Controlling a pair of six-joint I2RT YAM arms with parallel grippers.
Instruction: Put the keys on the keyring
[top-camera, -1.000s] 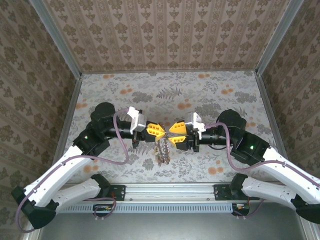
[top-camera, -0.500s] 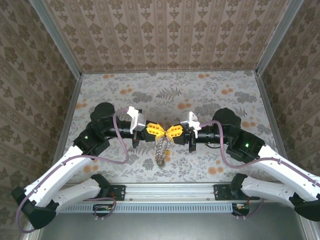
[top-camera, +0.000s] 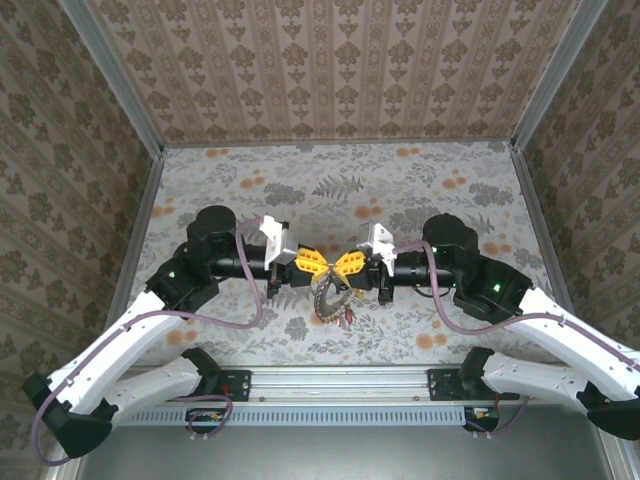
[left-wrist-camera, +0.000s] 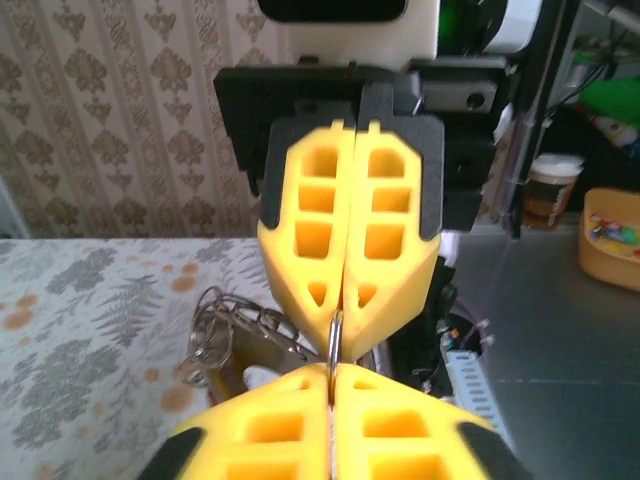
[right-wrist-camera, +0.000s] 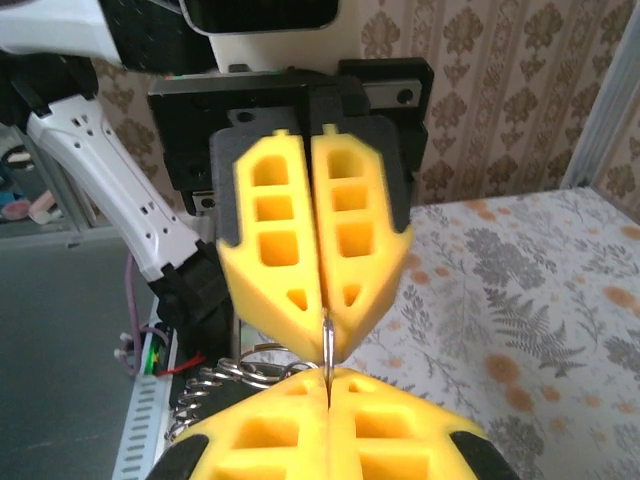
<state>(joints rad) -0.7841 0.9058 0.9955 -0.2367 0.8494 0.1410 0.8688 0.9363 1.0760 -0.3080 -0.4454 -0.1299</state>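
Over the last second my right end effector (top-camera: 352, 266) has closed its spread fingers and met the left end effector (top-camera: 312, 263) tip to tip at the centre. In both wrist views each pair of yellow fingers is pressed together on a thin strand of metal, so I judge that both are pinching the keyring (top-camera: 329, 294). It hangs just below the meeting tips, above the surface (top-camera: 420, 190). It dangled as a narrow chain from the left alone; now it has spread into a loop. The keys (top-camera: 345, 314) bunch at its lower right, and I can't tell whether they are threaded. Two grips should let me work the ring open.
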